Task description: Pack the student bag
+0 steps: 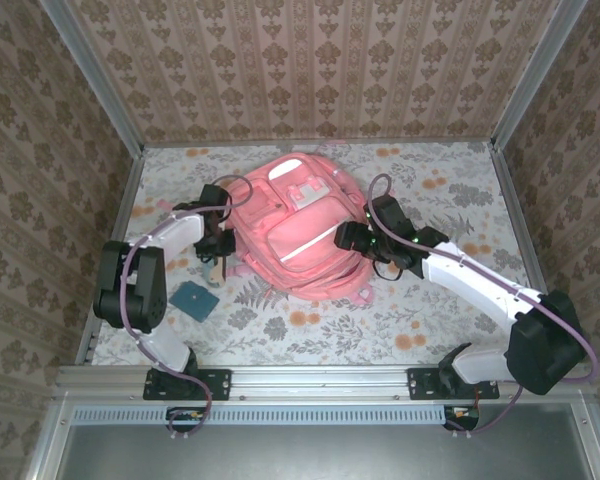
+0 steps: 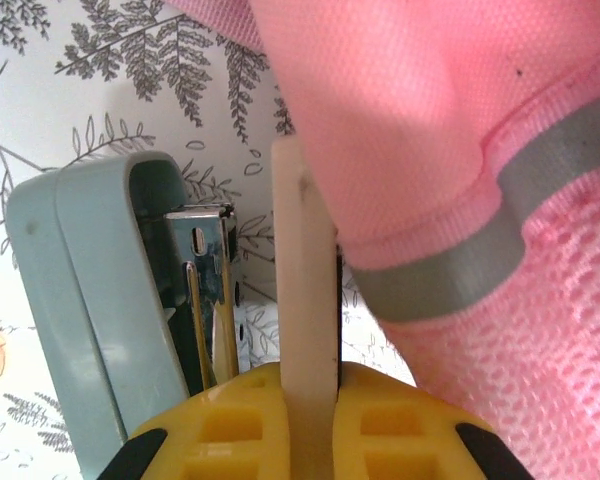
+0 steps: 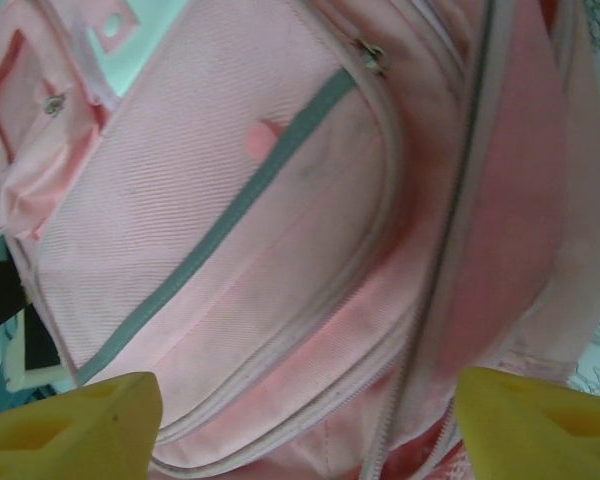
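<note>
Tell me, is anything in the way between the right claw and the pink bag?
Nothing visible is. The right gripper, jaws open, hangs close over the front of the student bag, with no object between them.

Tight on the left, open on the right

The large soft pink fabric backpack (image 1: 298, 225) takes up the middle of the flower-patterned table (image 1: 320, 325). At its left flank a pale teal stapler (image 2: 100, 300) and a cream flat strip (image 2: 305, 300) crowd the gap. A dark teal square flat item (image 1: 194, 298) sits nearer the front. The right side, toward the wallpapered side wall (image 1: 555, 150), offers free passage.
</note>
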`<state>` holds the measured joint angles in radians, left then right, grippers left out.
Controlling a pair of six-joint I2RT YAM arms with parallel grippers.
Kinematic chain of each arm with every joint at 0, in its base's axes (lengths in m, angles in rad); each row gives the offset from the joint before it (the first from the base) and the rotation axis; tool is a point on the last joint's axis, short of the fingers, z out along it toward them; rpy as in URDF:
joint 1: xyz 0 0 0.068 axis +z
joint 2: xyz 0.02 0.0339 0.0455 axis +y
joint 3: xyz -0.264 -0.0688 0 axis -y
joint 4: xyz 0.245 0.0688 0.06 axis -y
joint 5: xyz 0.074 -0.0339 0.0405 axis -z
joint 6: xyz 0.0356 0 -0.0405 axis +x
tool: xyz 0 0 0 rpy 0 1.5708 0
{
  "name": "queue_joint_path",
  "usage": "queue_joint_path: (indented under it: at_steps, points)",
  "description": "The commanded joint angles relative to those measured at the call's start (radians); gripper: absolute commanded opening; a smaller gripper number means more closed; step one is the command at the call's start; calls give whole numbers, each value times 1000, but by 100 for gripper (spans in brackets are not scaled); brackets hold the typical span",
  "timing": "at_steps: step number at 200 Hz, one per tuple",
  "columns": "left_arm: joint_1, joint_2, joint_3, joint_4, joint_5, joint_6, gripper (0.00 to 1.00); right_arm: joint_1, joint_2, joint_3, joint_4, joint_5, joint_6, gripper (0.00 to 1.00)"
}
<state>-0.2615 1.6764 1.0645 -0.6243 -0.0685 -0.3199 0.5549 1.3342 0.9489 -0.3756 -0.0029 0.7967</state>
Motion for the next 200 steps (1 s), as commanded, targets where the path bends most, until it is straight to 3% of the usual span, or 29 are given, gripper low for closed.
queue_joint_path:
  at_steps: [1,78,105,128,150,200]
  points:
    - [-7,-90,-6,-49,-2,-18,5,7,-13,-34,-32,34,28,72]
    - [-34,-298,-67,-98,13,-51,6,7,90,-26,13,-10,53,48]
    - [-73,-376,-89,-116,3,-54,6,11,102,-10,45,-38,54,28]
    - [-132,-432,-101,-126,-9,-51,6,11,98,42,44,-36,50,1]
    - [-189,-469,-108,-135,-25,-56,6,11,108,130,27,-54,37,0]
    - [-472,-487,-87,-122,-103,-75,5,5,195,357,1,-76,0,0]
